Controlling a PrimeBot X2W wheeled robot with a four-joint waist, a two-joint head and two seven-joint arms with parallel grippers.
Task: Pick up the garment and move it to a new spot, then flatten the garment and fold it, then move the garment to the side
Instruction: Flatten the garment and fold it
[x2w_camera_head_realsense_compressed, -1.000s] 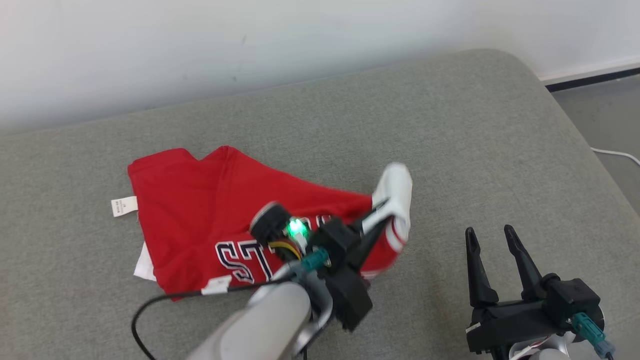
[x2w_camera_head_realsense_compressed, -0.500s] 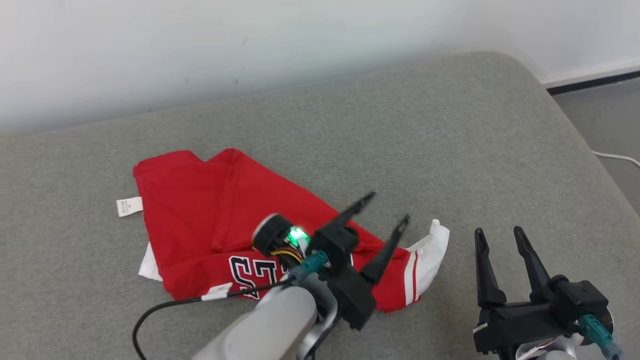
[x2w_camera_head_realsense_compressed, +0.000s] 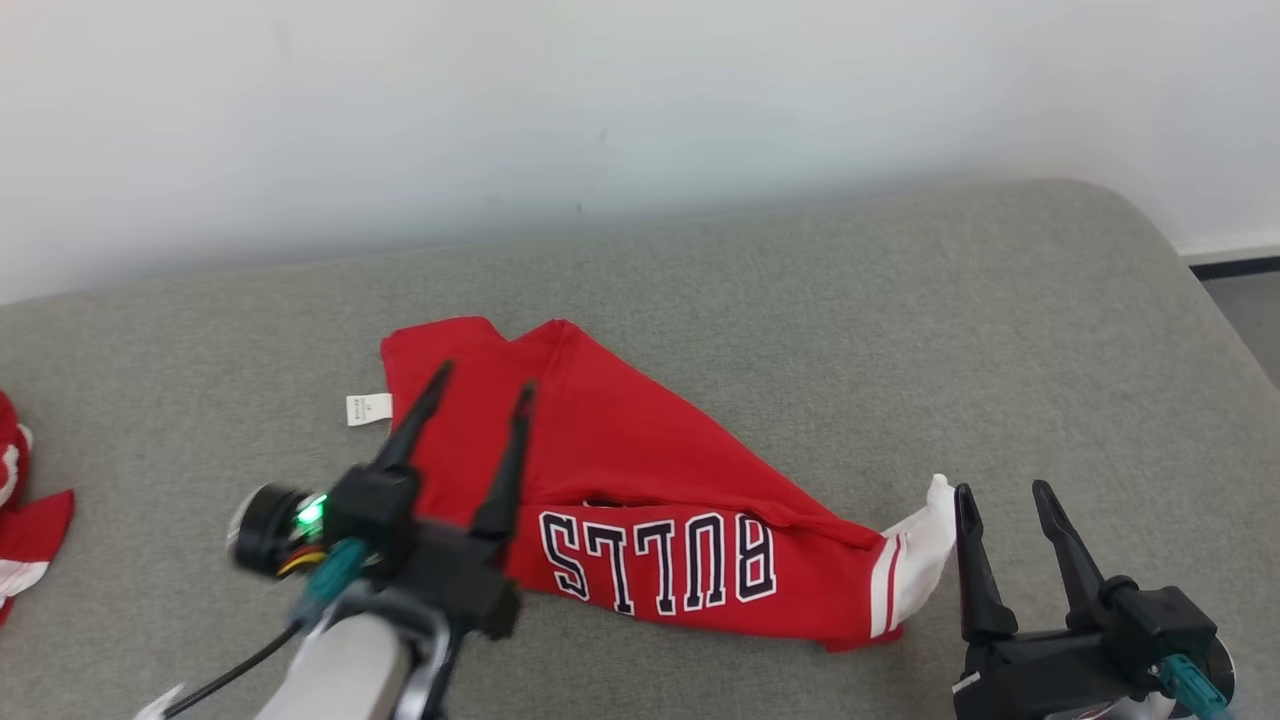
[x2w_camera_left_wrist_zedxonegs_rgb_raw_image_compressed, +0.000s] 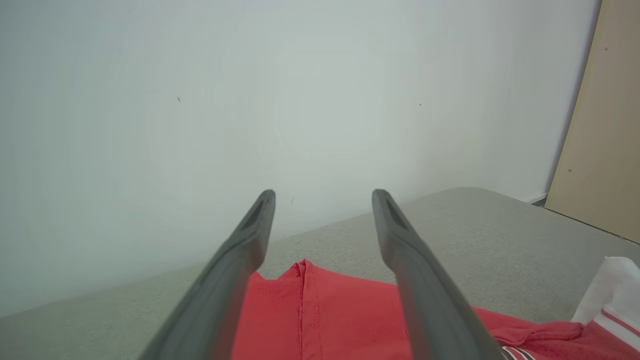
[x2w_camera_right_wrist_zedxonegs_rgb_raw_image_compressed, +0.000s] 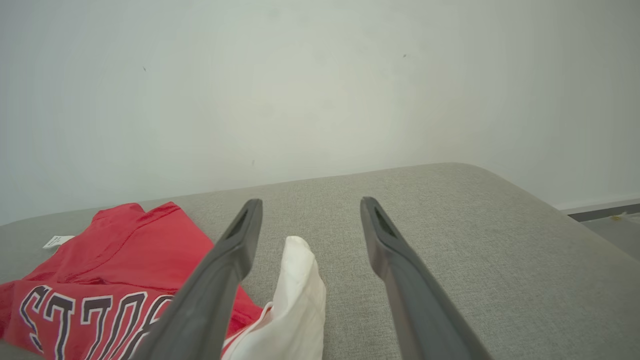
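Observation:
The red garment (x2w_camera_head_realsense_compressed: 640, 470), lettered BULLS, lies spread on the grey cushion (x2w_camera_head_realsense_compressed: 800, 300). Its white sleeve (x2w_camera_head_realsense_compressed: 920, 560) stretches out to the right. My left gripper (x2w_camera_head_realsense_compressed: 482, 380) stands open over the garment's left part with nothing between its fingers. In the left wrist view that gripper (x2w_camera_left_wrist_zedxonegs_rgb_raw_image_compressed: 324, 195) points at the wall above the red cloth (x2w_camera_left_wrist_zedxonegs_rgb_raw_image_compressed: 320, 320). My right gripper (x2w_camera_head_realsense_compressed: 1002, 490) is open just right of the white sleeve. In the right wrist view the sleeve (x2w_camera_right_wrist_zedxonegs_rgb_raw_image_compressed: 300, 295) lies low between the fingers of the right gripper (x2w_camera_right_wrist_zedxonegs_rgb_raw_image_compressed: 311, 202), not gripped.
A second red and white cloth (x2w_camera_head_realsense_compressed: 25, 510) lies at the cushion's far left edge. A white wall (x2w_camera_head_realsense_compressed: 640, 120) runs behind the cushion. The cushion's rounded right corner drops to the floor (x2w_camera_head_realsense_compressed: 1245, 300). A beige panel (x2w_camera_left_wrist_zedxonegs_rgb_raw_image_compressed: 600, 125) stands at the right.
My left gripper opened and let go of the white sleeve, which now lies flat to the right. The left gripper drew back left over the garment. The head camera has shifted.

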